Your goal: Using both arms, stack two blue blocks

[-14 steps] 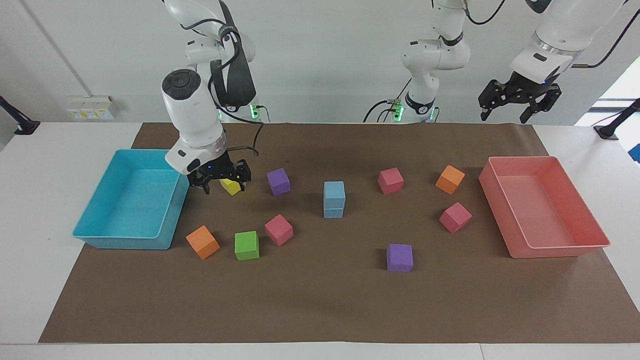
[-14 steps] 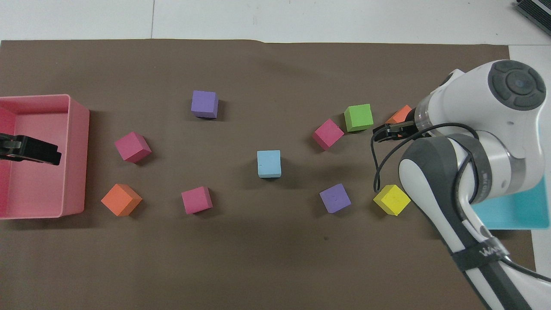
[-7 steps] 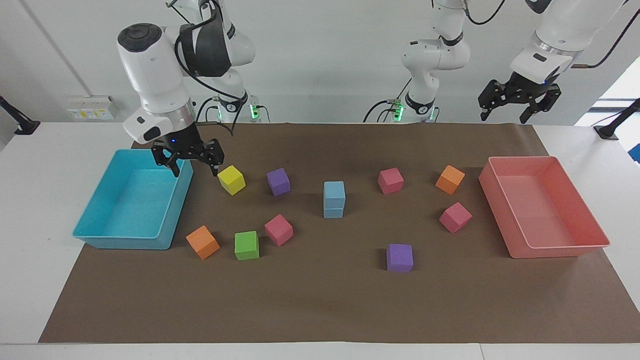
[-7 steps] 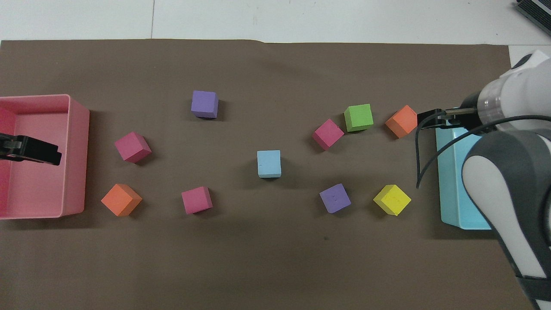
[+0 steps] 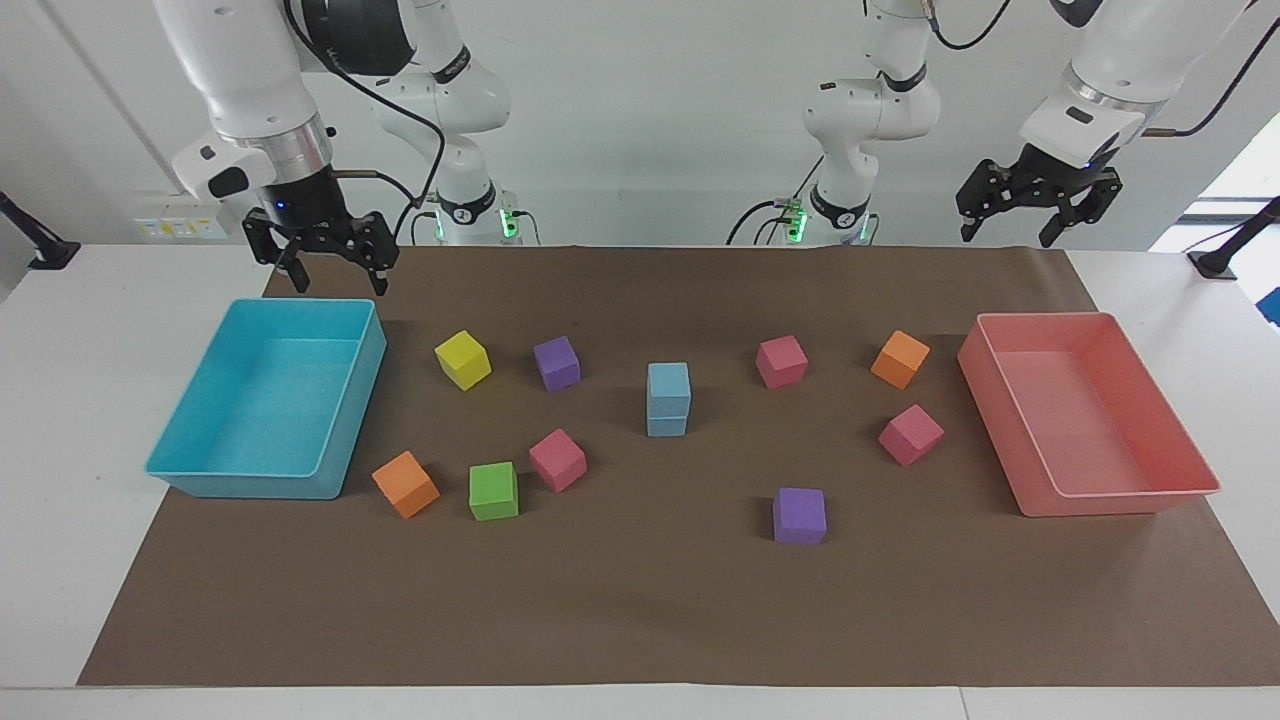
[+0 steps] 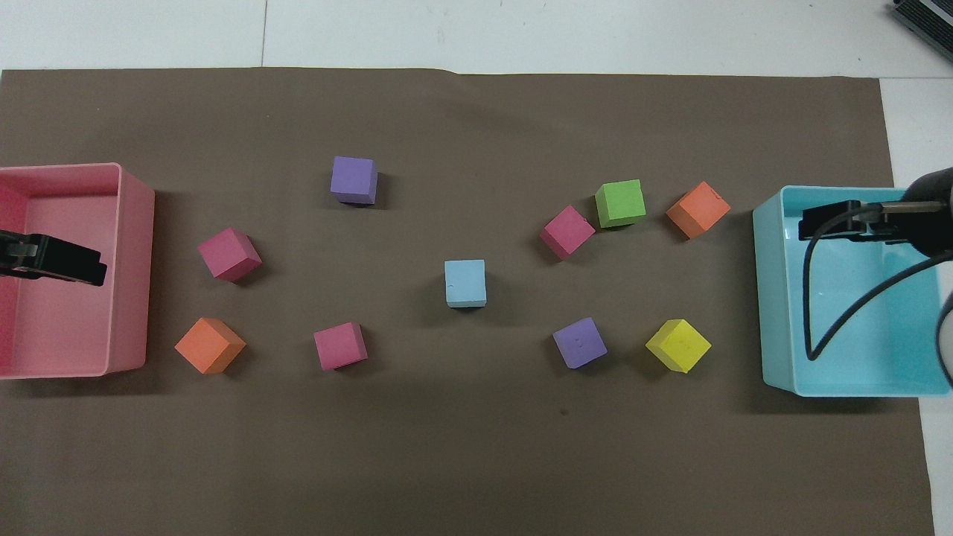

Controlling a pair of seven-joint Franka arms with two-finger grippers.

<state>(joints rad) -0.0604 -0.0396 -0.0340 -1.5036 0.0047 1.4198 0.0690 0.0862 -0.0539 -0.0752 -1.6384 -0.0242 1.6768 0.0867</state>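
Note:
The two blue blocks stand stacked in the middle of the brown mat, the top block (image 5: 668, 381) squarely on the bottom block (image 5: 667, 422). In the overhead view only the top block (image 6: 465, 283) shows. My right gripper (image 5: 339, 278) is open and empty, raised over the cyan tray; it also shows in the overhead view (image 6: 823, 222). My left gripper (image 5: 1022, 228) is open and empty, and it waits high over the pink tray, as the overhead view (image 6: 56, 262) shows. Neither gripper touches the stack.
A cyan tray (image 5: 205, 470) sits at the right arm's end and a pink tray (image 5: 1120, 500) at the left arm's end. Loose cubes lie around the stack: yellow (image 5: 462, 359), two purple (image 5: 556, 362) (image 5: 799, 515), three pink, two orange, one green (image 5: 493, 490).
My right gripper rose from over the brown mat and moved back over the cyan tray, empty. The yellow cube, the stack and the left arm have not moved.

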